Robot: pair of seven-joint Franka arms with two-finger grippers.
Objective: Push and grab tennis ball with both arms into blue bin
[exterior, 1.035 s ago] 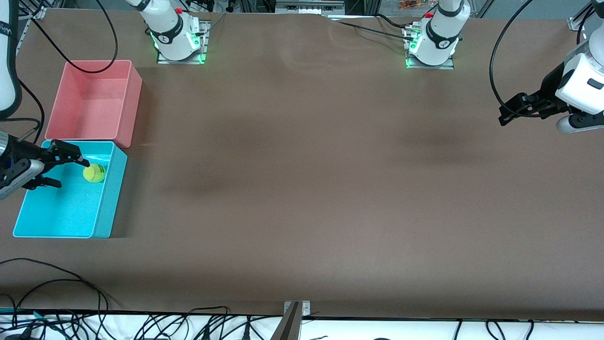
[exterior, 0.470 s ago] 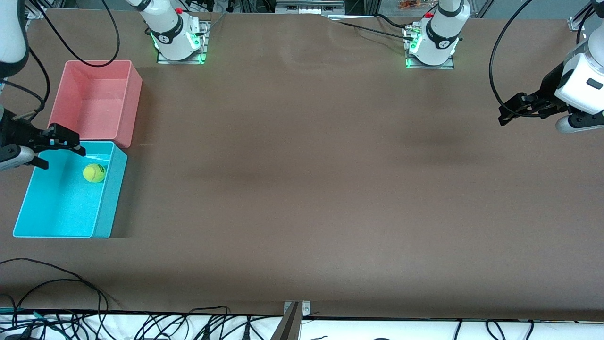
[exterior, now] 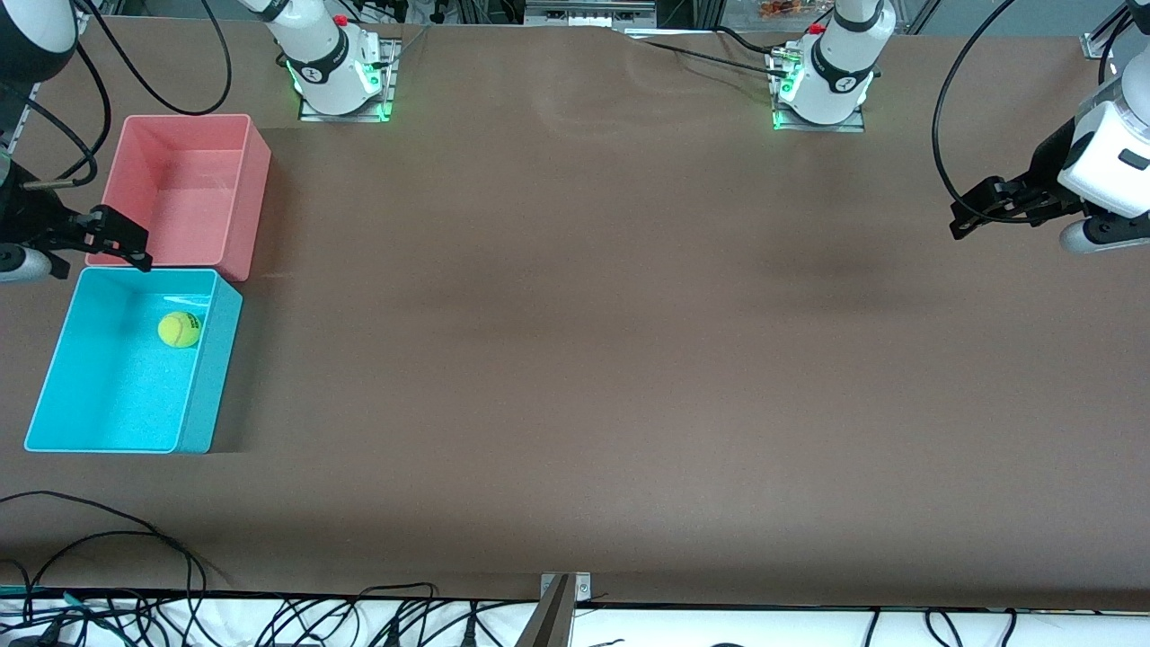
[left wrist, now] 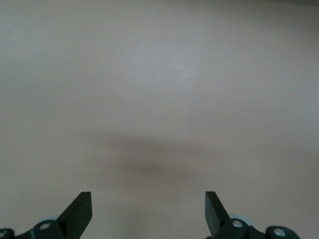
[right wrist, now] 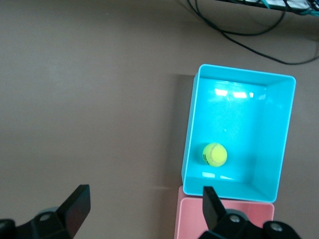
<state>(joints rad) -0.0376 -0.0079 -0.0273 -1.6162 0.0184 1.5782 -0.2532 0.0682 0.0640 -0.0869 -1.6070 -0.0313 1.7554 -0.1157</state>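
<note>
The yellow-green tennis ball (exterior: 179,330) (right wrist: 215,154) lies on the floor of the blue bin (exterior: 208,377) (right wrist: 244,71), close to the bin's wall that faces the table's middle. Nothing touches the ball. My right gripper (exterior: 102,267) (right wrist: 145,194) hangs open and empty in the air over the seam between the blue bin and the pink bin. Over the bare table at the left arm's end, my left gripper (exterior: 958,220) (left wrist: 148,199) waits open and holds nothing.
A pink-red bin (exterior: 180,180) (right wrist: 224,219) of the same size stands empty against the blue bin, farther from the front camera. Black cables (exterior: 108,539) trail along the table's near edge. The two arm bases (exterior: 337,76) stand at the table's top edge.
My right gripper has lifted higher from over the blue bin and drawn back toward the pink bin, away from the ball. The ball stays where it lay. The left arm has barely moved.
</note>
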